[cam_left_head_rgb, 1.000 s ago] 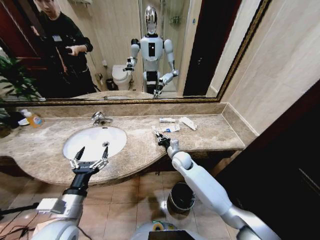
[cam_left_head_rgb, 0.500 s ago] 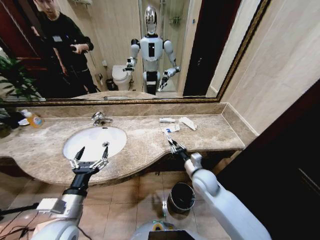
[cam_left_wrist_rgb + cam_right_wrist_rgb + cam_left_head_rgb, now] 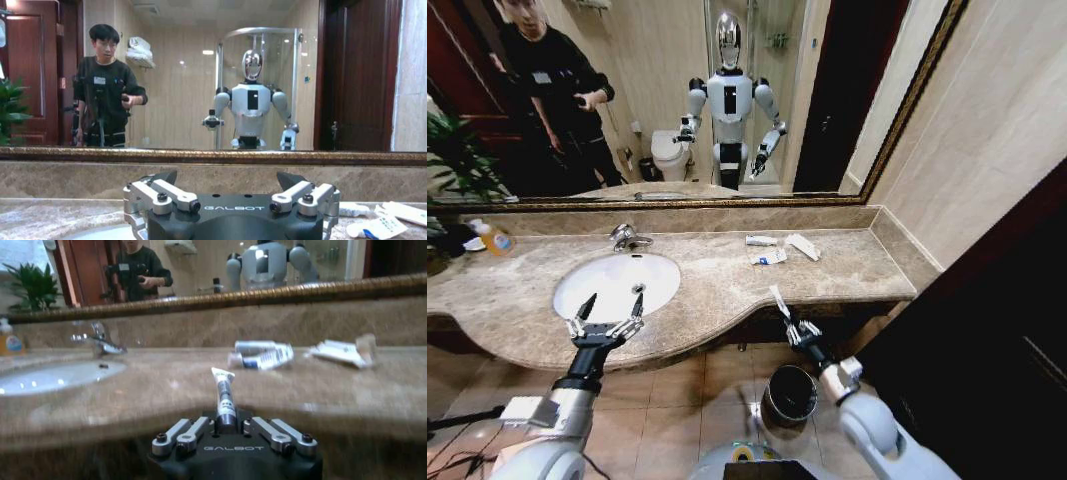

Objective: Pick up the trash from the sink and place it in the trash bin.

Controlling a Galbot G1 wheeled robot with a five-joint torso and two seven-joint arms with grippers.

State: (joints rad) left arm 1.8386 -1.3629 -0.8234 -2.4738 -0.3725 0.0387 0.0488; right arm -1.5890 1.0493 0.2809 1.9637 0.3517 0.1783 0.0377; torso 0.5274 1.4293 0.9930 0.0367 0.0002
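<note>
The right tool (image 3: 793,328) hangs off the front edge of the marble counter (image 3: 847,265), at about 3 to 4 o'clock from the white oval sink (image 3: 617,284), with its fingers pinching the lower end of a small white tube (image 3: 778,301) that sticks up and away from the tool. In the right wrist view the same tube (image 3: 223,395) rises from between the pressed-together fingers of the right tool (image 3: 227,427), its crimped white end pointing toward the counter's back wall. The round dark trash bin (image 3: 789,394) with its shiny rim stands on the tiled floor at about 6 o'clock from the right tool, under the counter's edge and just beside the right forearm.

More trash lies on the counter at about 3 o'clock from the sink, near the back wall: a white tube (image 3: 761,240), a blue-and-white tube (image 3: 769,258) and a flat white sachet (image 3: 803,246), close together.

The left tool (image 3: 608,313) hovers over the front rim of the sink at its 6 o'clock, fingers spread wide and holding nothing. The chrome tap (image 3: 627,237) sits at the sink's 12 o'clock, and an orange-yellow bottle (image 3: 490,237) stands at its 10 o'clock, well apart.
</note>
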